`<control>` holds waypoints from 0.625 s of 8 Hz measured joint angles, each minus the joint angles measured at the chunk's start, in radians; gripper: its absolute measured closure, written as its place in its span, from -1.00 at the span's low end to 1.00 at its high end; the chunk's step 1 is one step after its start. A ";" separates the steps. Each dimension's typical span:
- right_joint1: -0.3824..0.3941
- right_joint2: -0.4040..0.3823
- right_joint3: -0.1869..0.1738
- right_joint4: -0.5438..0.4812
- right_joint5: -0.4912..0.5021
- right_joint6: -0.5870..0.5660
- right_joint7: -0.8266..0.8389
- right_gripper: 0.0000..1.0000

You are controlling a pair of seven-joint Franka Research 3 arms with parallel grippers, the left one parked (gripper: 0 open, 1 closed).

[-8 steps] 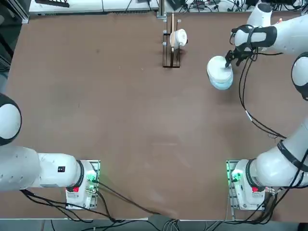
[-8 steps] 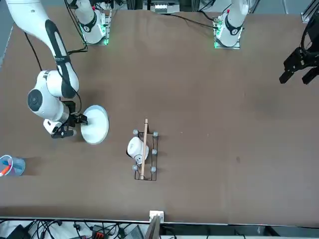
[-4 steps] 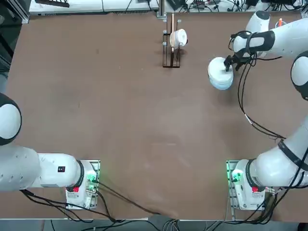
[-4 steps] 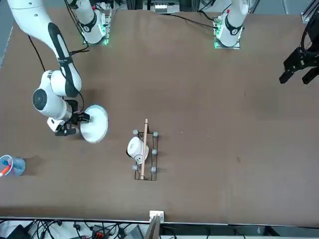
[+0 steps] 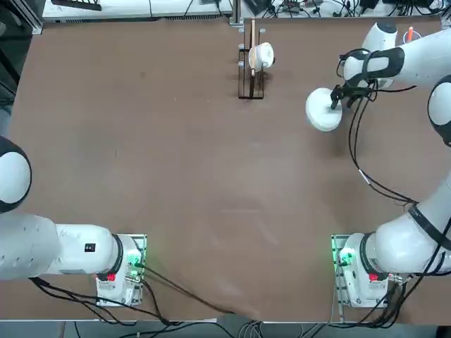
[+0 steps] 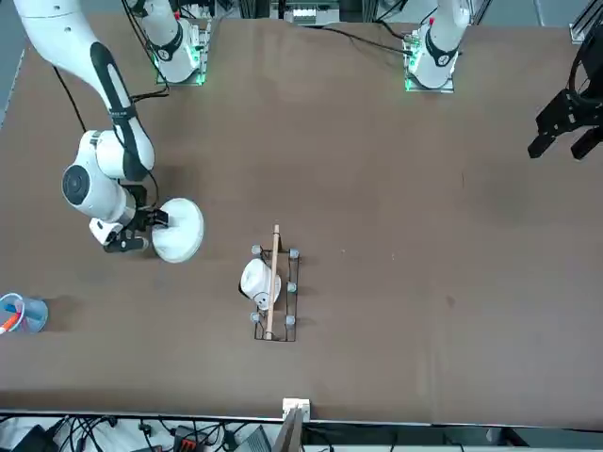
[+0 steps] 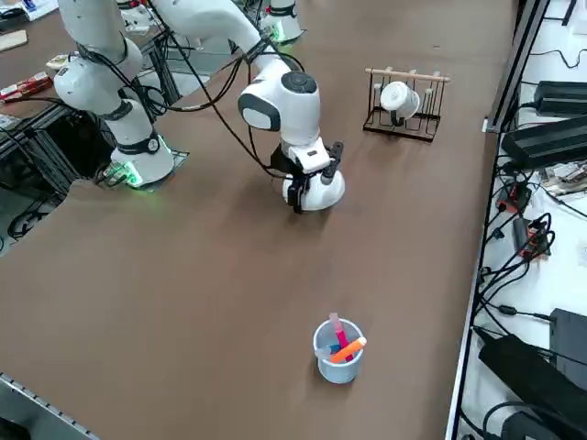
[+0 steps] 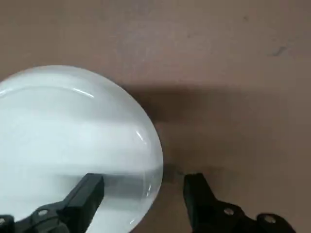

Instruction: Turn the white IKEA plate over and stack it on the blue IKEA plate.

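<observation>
The white IKEA plate [image 5: 323, 110] [image 6: 179, 230] [image 7: 325, 192] lies flat on the table at the far right, its glossy surface filling much of the right wrist view [image 8: 73, 141]. The blue IKEA plate does not show; the white one covers the spot where it lay. My right gripper [image 5: 339, 98] [image 6: 132, 232] [image 8: 143, 187] hangs low at the plate's edge. It is open: one finger [image 8: 87, 191] is over the plate and the other [image 8: 195, 187] is outside the rim, over bare table.
A wooden rack holding a small white cup [image 5: 254, 60] [image 6: 268, 284] [image 7: 401, 96] stands at the table's far edge. A blue cup with an orange-tipped item [image 6: 23, 313] [image 7: 337, 350] sits near the far right corner.
The white plate, tilted with pale blue showing beneath it a second ago, has settled flat and hides the blue. The gripper has shifted slightly at its rim.
</observation>
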 joint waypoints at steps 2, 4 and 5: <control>0.001 -0.048 0.002 0.057 0.000 -0.099 0.000 -1.00; 0.001 -0.126 0.003 0.190 0.000 -0.315 0.012 -1.00; 0.001 -0.168 0.004 0.255 0.000 -0.403 0.037 -1.00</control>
